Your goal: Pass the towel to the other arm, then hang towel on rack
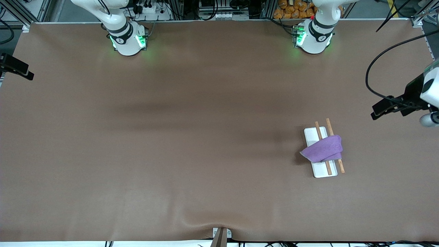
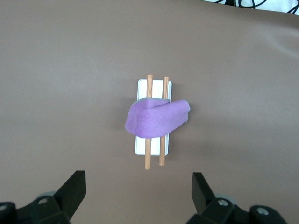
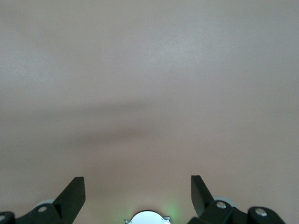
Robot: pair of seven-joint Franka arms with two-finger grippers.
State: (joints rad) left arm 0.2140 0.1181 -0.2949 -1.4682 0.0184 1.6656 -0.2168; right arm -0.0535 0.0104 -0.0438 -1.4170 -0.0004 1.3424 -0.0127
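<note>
Lilac towel (image 1: 323,149), soft, light and limp, drapes over the rack (image 1: 319,151); pinch its loose nine-o'clock corner. Left gripper (image 2: 138,192) high over the rack and right gripper (image 3: 138,193) over bare table (image 1: 171,137), both wide, empty.

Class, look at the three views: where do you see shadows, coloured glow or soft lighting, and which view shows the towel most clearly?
Front view: green glow around both arm bases; a dark shadow beside the towel on the rack. Left wrist view: even light, the towel clearest, draped over both rods. Right wrist view: only bare table with faint, soft shadow bands and a green glint at the lower edge.
</note>
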